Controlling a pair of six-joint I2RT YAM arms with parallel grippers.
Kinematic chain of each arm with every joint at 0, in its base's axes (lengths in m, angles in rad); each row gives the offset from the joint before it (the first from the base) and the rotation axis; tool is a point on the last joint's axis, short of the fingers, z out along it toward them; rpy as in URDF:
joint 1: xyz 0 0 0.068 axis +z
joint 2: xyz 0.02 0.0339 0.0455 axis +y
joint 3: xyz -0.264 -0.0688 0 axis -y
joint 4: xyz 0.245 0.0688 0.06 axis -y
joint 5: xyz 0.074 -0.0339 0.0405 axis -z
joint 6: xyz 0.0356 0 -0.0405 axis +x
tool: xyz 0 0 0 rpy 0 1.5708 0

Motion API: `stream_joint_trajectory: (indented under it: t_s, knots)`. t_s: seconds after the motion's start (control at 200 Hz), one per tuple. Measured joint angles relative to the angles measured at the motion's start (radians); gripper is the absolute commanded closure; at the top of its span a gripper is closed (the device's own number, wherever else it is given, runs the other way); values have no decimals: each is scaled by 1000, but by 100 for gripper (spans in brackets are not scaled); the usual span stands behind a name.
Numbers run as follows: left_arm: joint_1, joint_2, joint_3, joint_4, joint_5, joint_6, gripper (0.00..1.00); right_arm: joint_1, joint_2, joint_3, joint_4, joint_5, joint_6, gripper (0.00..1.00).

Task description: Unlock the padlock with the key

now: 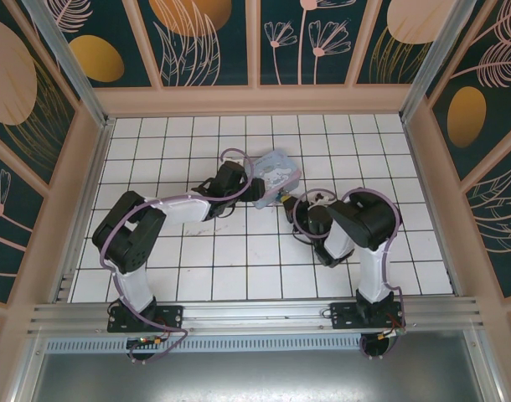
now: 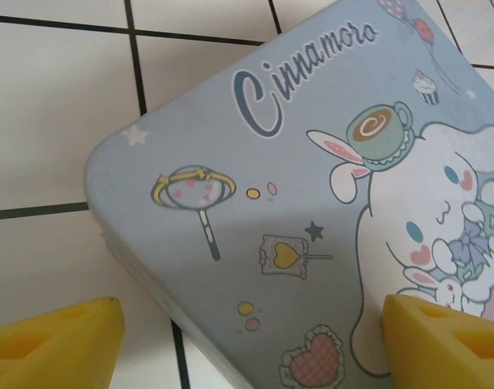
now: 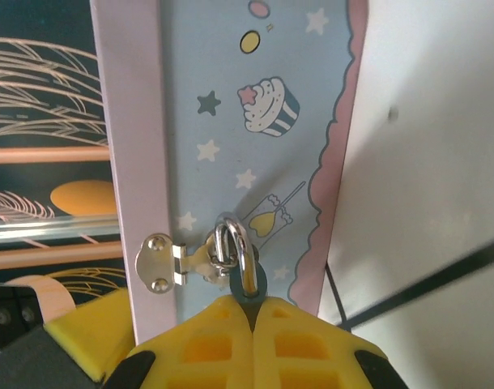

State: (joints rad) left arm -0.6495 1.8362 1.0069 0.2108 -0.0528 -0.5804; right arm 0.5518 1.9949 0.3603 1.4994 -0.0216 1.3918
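**Key pinched at the tin's hasp**

In the right wrist view the padlock (image 3: 249, 285) is seen low in the centre of the frame. The key is clamped between the yellow fingers (image 3: 206, 348) of the right gripper (image 3: 253, 314), which are pressed together around it. The silvery shackle (image 3: 249, 263) rises just above the fingertips and is threaded through the metal hasp (image 3: 162, 261) on the side of the tin box (image 3: 255, 97) (pastel blue, edged in pink). In the left wrist view the left gripper (image 2: 249, 320) is spread wide and grasps nothing. One yellow finger is seen at the lower left corner and the other at the lower right, with the tin's printed lid between them. In the top view the tin is found near the centre of the white tiled surface (image 1: 197, 268), with the left gripper at its lower left edge and the right gripper at its lower right.
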Motion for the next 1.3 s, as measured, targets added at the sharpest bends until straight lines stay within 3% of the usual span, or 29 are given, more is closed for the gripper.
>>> stream_joint_trajectory:
  t_s: [0.125,0.425,0.661,1.096,1.296]
  knots:
    - [-4,7,2,14,3,0,19,-68,-3,39,-50,-84,-29,100]
    - [-3,9,2,18,-7,-7,19,-124,-125,142,-394,-210,-211,100]
    - [-3,9,2,17,-8,-8,20,-210,-132,225,-591,-315,-341,100]
    - [-3,11,18,-8,-8,-7,17,-247,-138,238,-663,-399,-410,100]
    - [-3,14,55,-70,-8,2,11,-209,-270,182,-700,-389,-415,100]
